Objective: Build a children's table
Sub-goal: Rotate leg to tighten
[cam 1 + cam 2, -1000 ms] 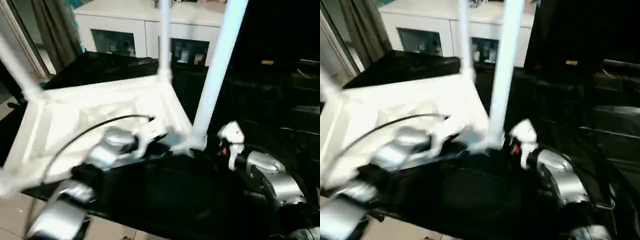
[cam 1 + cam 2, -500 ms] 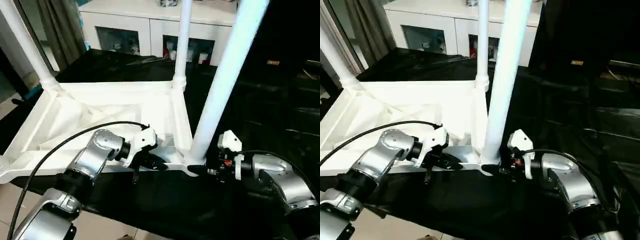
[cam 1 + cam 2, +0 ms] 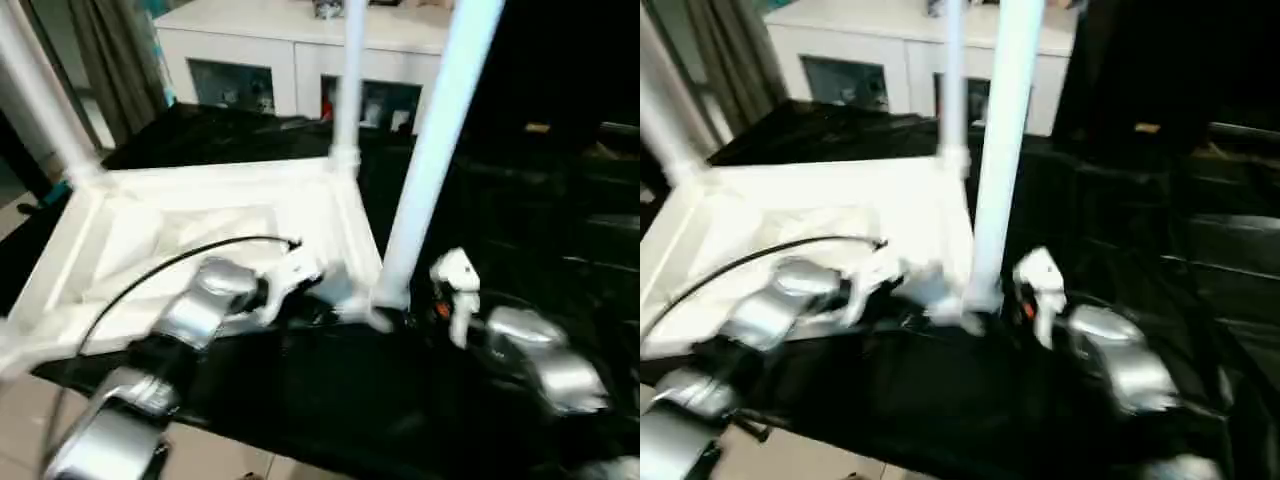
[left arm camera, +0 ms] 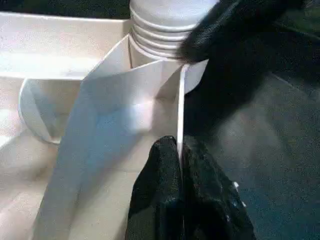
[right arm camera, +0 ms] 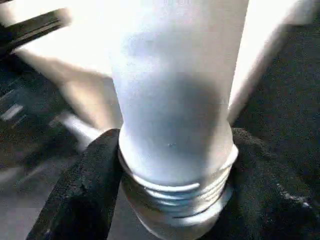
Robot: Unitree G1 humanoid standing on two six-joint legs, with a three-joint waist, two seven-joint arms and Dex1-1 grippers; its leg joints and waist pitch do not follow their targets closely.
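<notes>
The children's table lies upside down on black cloth, its white ribbed underside (image 3: 200,220) facing up. Three white legs stand upright in its corners: near right (image 3: 430,160), far (image 3: 348,80) and left (image 3: 35,100). My left gripper (image 3: 322,292) is at the near edge beside the near right corner. In the left wrist view it (image 4: 179,150) is shut on the thin white rim (image 4: 180,105). My right gripper (image 3: 397,310) is at the foot of the near right leg. In the right wrist view its black fingers (image 5: 85,190) hug the leg's threaded base (image 5: 175,100) on both sides.
A white cabinet with glass doors (image 3: 260,60) stands behind the table, with grey curtains (image 3: 100,60) to its left. Black cloth (image 3: 400,400) covers the work surface under both arms. A black cable (image 3: 150,270) arcs over my left forearm. Tiled floor (image 3: 20,420) shows at the lower left.
The head camera has swayed, shifting the whole picture. My right gripper has come in against the foot of the near right leg. The left gripper stays on the rim.
</notes>
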